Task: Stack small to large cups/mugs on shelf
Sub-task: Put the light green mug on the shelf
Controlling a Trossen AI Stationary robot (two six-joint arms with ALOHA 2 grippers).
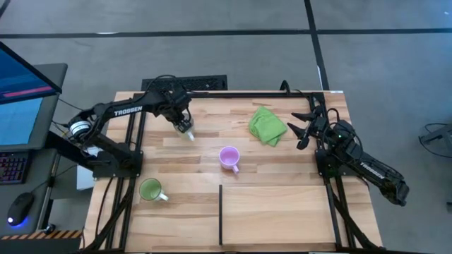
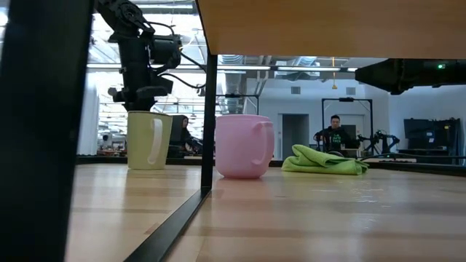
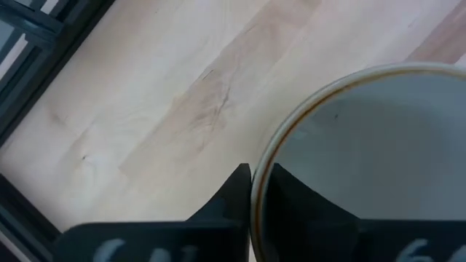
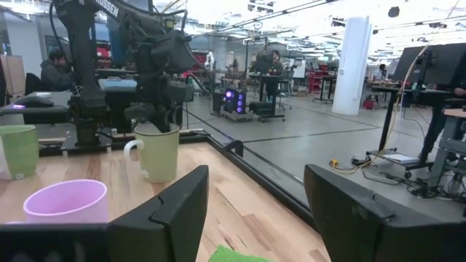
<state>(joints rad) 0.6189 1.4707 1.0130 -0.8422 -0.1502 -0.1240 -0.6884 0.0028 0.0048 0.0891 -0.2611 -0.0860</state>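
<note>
My left claw (image 3: 251, 191) pinches the cream mug's (image 2: 149, 140) rim on the table (image 1: 282, 197); the high view hides that mug under the arm. My right claw (image 4: 255, 211) waits partly open, empty, beside the green cloth (image 1: 267, 125). The purple mug (image 1: 229, 157) stands mid-table, the green mug (image 1: 150, 189) near the left edge.

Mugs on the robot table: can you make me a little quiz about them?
1. True or false: the left gripper is shut on the rim of the white mug.
2. Which mug stands nearest the green cloth? A) green mug B) purple mug C) white mug
3. Fill in: the right gripper is ____ and holds nothing.

Key: 1 true; 2 B; 3 open.
</note>
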